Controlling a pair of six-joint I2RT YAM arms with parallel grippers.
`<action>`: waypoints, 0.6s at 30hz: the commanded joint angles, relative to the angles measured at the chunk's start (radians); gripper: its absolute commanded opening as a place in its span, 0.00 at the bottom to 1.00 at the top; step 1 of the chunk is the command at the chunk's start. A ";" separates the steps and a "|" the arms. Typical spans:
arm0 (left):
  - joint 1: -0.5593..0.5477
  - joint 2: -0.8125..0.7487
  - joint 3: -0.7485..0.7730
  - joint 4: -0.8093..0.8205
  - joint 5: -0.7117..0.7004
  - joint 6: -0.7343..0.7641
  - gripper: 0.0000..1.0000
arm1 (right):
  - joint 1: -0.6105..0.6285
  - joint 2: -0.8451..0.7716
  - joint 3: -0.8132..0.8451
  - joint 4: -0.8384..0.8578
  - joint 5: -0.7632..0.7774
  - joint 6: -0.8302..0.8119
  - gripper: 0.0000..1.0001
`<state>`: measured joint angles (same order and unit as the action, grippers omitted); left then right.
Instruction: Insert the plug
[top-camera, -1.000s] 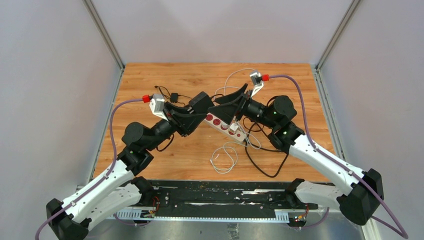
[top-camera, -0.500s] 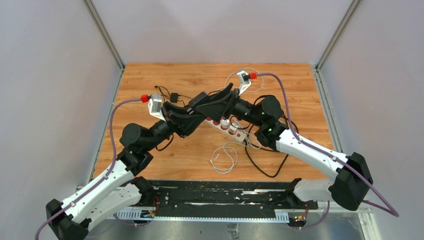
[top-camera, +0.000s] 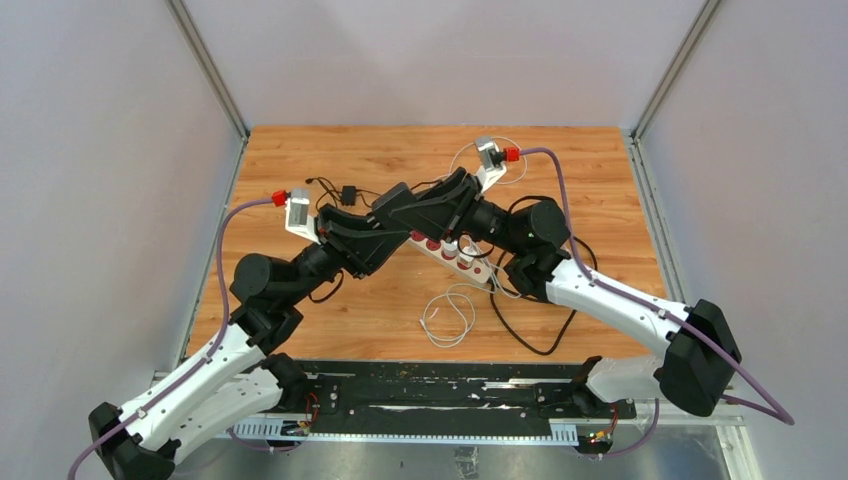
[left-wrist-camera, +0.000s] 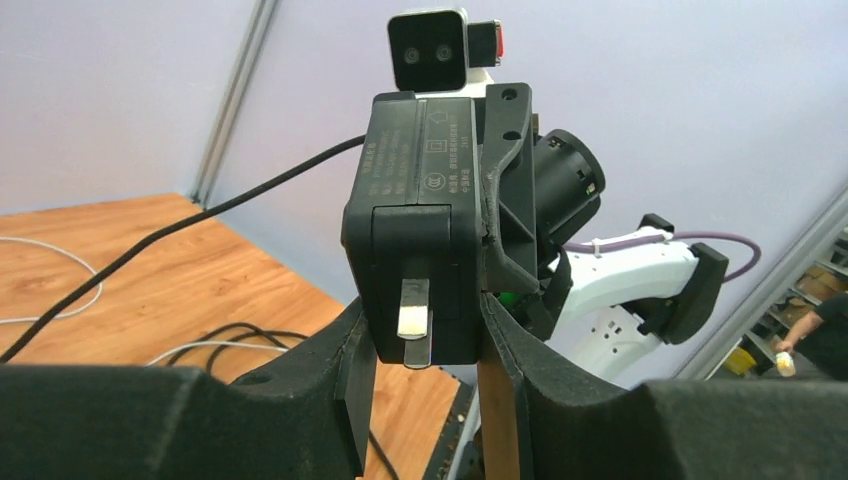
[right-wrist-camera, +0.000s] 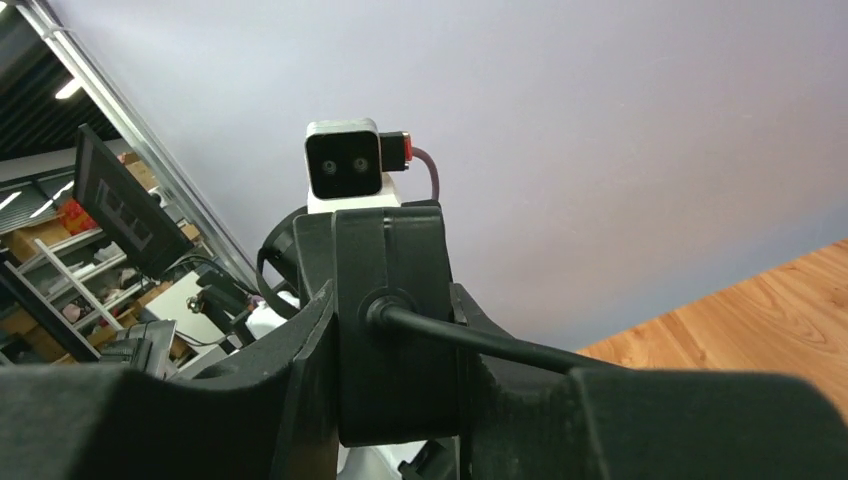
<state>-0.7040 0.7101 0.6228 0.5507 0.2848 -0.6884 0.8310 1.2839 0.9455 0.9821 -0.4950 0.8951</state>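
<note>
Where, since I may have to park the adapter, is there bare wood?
Bare table: the far-left corner behind the small black block, and the right edge beyond the right arm. Crowded: the middle, around the power strip, white cable loop and held adapter.

Power strip, far end hidden.

The black rectangular plastic charger plug has a matt, smooth casing with faint moulded print. Its 2 visible flat prongs are bright bare metal. The orange-brown tabletop looks like smooth wood-grain board. The long white power strip is slightly glossy plastic.
</note>
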 joint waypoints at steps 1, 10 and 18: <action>0.001 -0.010 -0.010 0.011 -0.017 0.083 0.29 | 0.013 -0.012 0.024 0.019 0.047 -0.043 0.00; 0.001 -0.222 -0.059 -0.399 -0.310 0.207 1.00 | -0.024 -0.131 0.056 -0.351 0.240 -0.366 0.00; 0.001 -0.400 0.021 -0.942 -0.935 0.142 1.00 | -0.108 -0.082 0.037 -0.469 0.258 -0.583 0.00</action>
<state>-0.7025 0.3531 0.5961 -0.0608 -0.2962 -0.5316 0.7807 1.1728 0.9661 0.5552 -0.2436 0.4599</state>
